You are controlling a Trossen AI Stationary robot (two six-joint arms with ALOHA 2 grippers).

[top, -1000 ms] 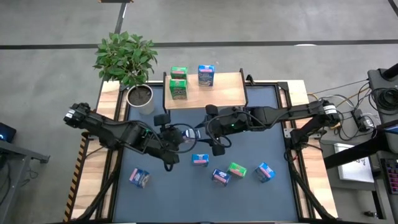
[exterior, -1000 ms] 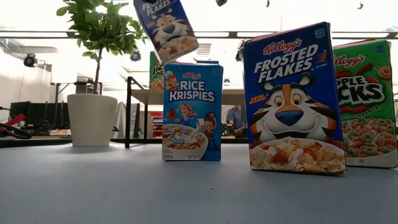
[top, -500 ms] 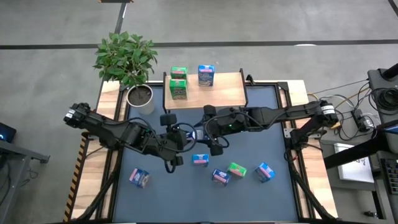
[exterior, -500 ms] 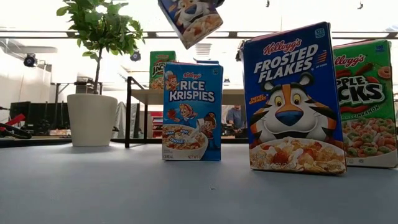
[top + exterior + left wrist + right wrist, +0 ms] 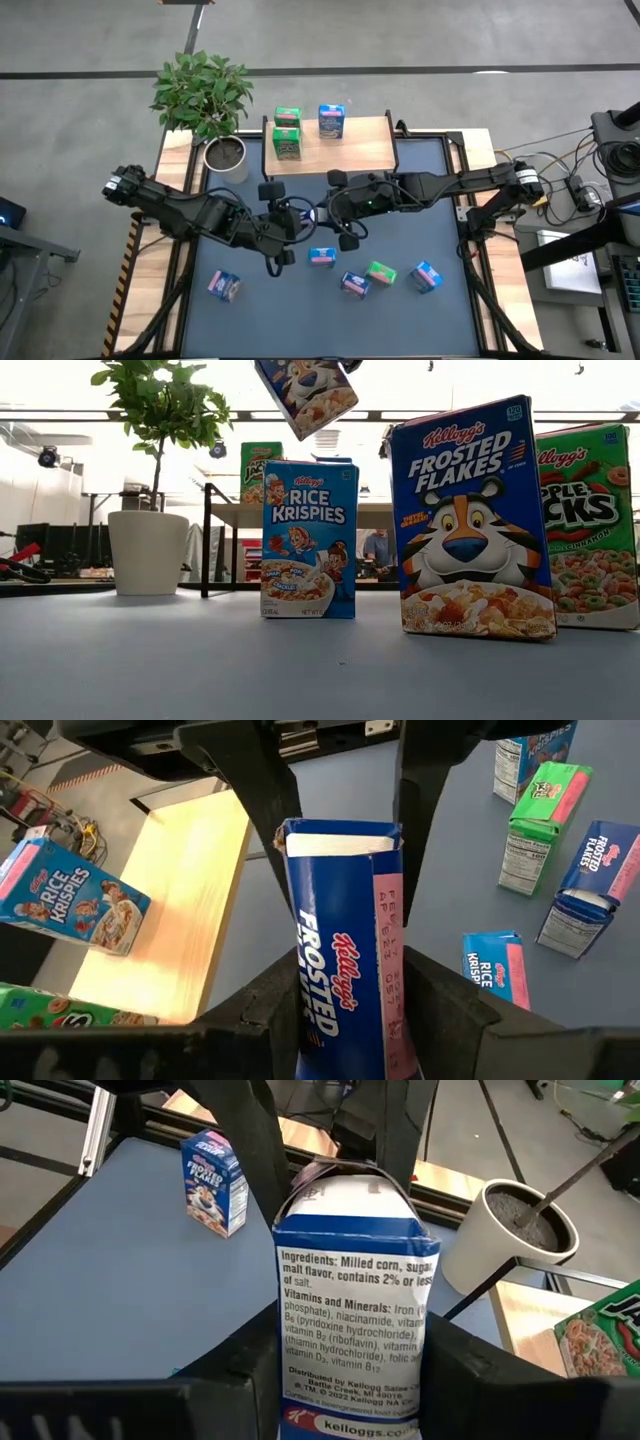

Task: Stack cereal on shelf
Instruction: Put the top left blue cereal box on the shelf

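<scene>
Grey floor (image 5: 450,40); potted plant (image 5: 205,95) at corner.

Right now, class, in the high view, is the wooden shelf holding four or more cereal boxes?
No. The shelf carries only three: two green boxes at one end and one blue box beside them.

A blue Rice Krispies box (image 5: 310,540) stands upright on the desk (image 5: 200,660) at the centre of the frame. Right of it and nearer stands a larger-looking Frosted Flakes box (image 5: 472,520), and at the right edge a green Apple Jacks box (image 5: 590,525), partly cut off. At the top centre a tilted Frosted Flakes box (image 5: 305,392) hangs in the air. A potted plant (image 5: 150,480) stands at the left. Behind, the shelf (image 5: 225,515) carries another green box (image 5: 258,465).
</scene>
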